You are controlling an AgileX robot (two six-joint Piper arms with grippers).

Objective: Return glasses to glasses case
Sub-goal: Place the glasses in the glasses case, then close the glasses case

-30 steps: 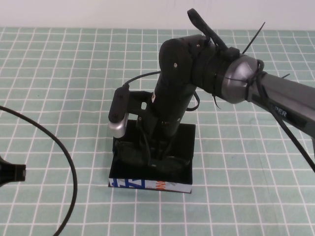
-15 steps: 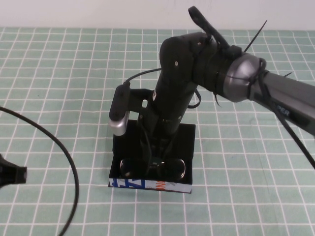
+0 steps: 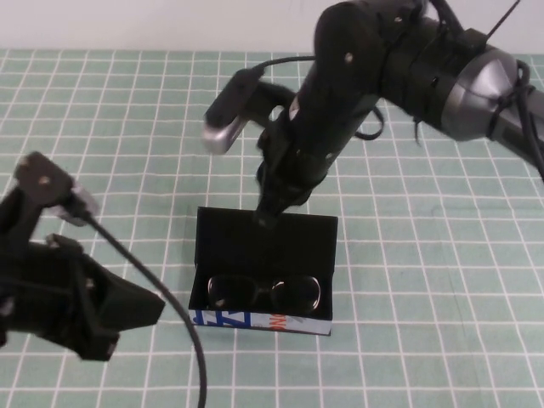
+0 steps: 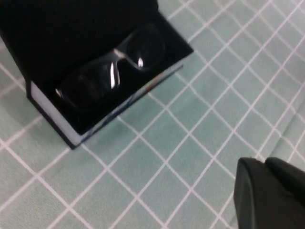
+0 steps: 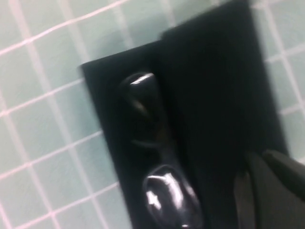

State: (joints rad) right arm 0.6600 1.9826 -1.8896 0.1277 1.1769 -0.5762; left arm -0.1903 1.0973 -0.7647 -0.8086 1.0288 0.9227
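Observation:
The glasses (image 3: 263, 293) lie lenses-up inside the open glasses case (image 3: 255, 320), along its printed front side; nothing holds them. They also show in the left wrist view (image 4: 112, 67) and the right wrist view (image 5: 155, 162). The case's lid (image 3: 265, 234) stands open behind them. My right gripper (image 3: 269, 215) hangs shut and empty above the lid's far edge; in its wrist view (image 5: 259, 166) its fingers are together over the lid. My left gripper (image 3: 153, 308) is at the front left, left of the case and apart from it, shut and empty (image 4: 264, 162).
The table is covered by a green cloth with a white grid (image 3: 425, 280). A black cable (image 3: 174, 297) loops from the left arm close to the case's front left corner. The right arm's wrist camera (image 3: 228, 119) sticks out above the case.
My right gripper has let go of the glasses in the case and risen up and back to above the lid. My left arm has swung in from the left edge toward the case.

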